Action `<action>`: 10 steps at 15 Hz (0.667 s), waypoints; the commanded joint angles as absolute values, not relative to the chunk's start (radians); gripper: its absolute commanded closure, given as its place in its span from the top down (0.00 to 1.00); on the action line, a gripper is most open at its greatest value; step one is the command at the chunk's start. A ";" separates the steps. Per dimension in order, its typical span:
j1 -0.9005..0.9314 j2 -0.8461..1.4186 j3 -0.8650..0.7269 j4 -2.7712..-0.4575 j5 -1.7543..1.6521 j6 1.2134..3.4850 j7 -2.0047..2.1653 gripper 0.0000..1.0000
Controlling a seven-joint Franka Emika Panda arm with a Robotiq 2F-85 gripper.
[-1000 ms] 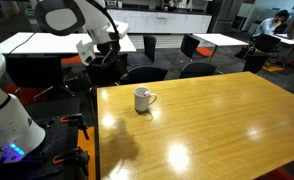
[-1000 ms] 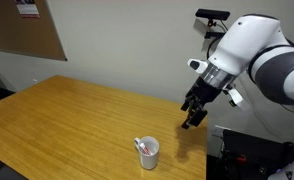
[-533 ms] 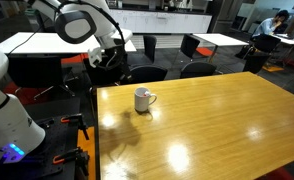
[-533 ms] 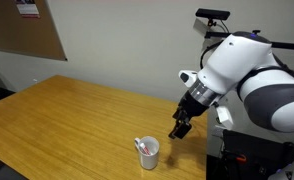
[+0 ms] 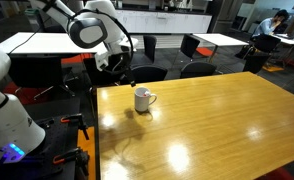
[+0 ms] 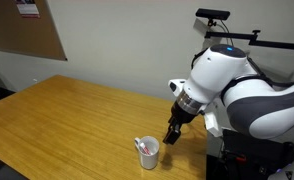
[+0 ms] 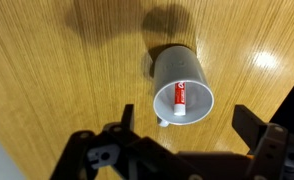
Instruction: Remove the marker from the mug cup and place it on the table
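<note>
The white mug cup [image 5: 143, 99] stands upright near one end of the honey-coloured wooden table [image 5: 217, 125]; it also shows in an exterior view [image 6: 148, 152]. The red marker [image 7: 179, 98] stands inside the mug, seen from above in the wrist view, and its tip shows over the rim in an exterior view [image 6: 140, 147]. My gripper [image 6: 173, 133] hangs in the air beside and slightly above the mug, apart from it. In the wrist view the mug [image 7: 183, 84] lies just ahead of the gripper [image 7: 192, 133], whose fingers are spread wide and empty.
White-topped tables [image 5: 32, 42] with dark chairs [image 5: 199, 68] stand behind the wooden table. The white robot base [image 5: 9, 110] sits off the table's end. A cork board [image 6: 25, 30] hangs on the wall. The table's edge runs close to the mug.
My arm has come down and moved closer to the mug over the last second. The mug and marker have not moved.
</note>
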State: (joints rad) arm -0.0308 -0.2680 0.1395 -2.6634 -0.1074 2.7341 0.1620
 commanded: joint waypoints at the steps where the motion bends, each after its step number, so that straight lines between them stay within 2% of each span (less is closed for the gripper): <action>1: -0.017 -0.254 0.125 -2.655 -0.111 2.731 0.162 1.00; 10: -0.028 -0.235 0.138 -2.638 -0.141 2.734 0.199 1.00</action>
